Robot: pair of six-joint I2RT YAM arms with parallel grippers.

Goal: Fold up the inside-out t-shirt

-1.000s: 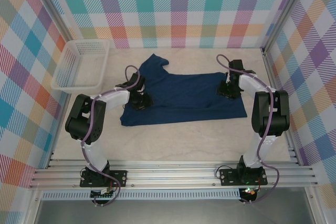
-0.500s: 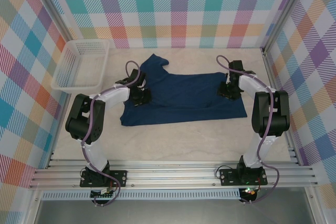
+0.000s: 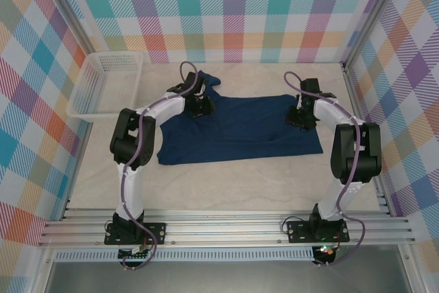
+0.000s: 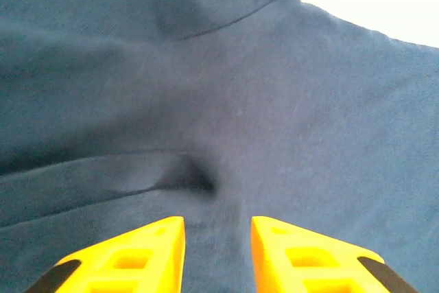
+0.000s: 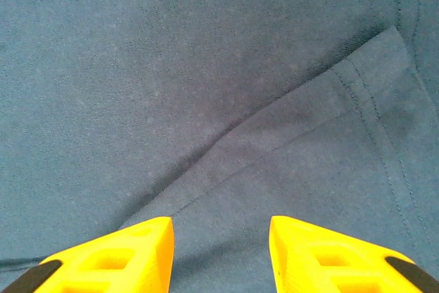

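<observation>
Two grippers parted, pinching nothing: left gripper (image 3: 199, 106) at eleven o'clock on the inside-out t-shirt (image 3: 240, 132), right gripper (image 3: 300, 119) at two o'clock. Shirt lies flat mid-table. Grasping stage, I reckon; next, nip fabric.

t-shirt (image 3: 240, 128): thin navy cloth, matt, fine knit, stitched seams showing beneath me
my left gripper (image 4: 217, 224): smooth yellow plastic fingers with a slight sheen
my right gripper (image 5: 220, 224): the same smooth yellow plastic
basket (image 3: 96, 113): white plastic mesh
table (image 3: 226, 183): pale, matt, faintly mottled top
rails (image 3: 226, 228): bare ribbed metal with a dull shine
</observation>
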